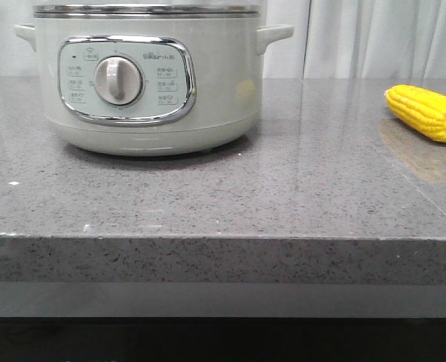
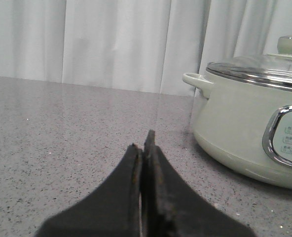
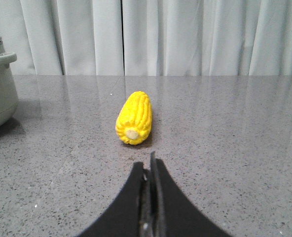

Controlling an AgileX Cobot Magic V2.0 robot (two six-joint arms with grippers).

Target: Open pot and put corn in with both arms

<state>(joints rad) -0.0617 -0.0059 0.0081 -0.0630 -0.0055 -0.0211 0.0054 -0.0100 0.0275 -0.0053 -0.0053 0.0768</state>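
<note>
Right wrist view shows the corn [image 3: 133, 118] lying on the grey counter [image 3: 225, 148] ahead of my right gripper [image 3: 150, 165], stub end toward me; my fingers are pressed together, empty. It looks light, stiff and ridged, so I judge a grasp across its middle best. My left gripper [image 2: 146, 143] is likewise closed beside the pot [image 2: 244, 133], whose glass lid [image 2: 264, 66] looks fragile and slippery; its knob [image 2: 290, 44] seems the hold.

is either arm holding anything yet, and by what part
Nothing is held. Both the left gripper and right gripper have jaws closed on nothing; the corn lies on the table.
</note>
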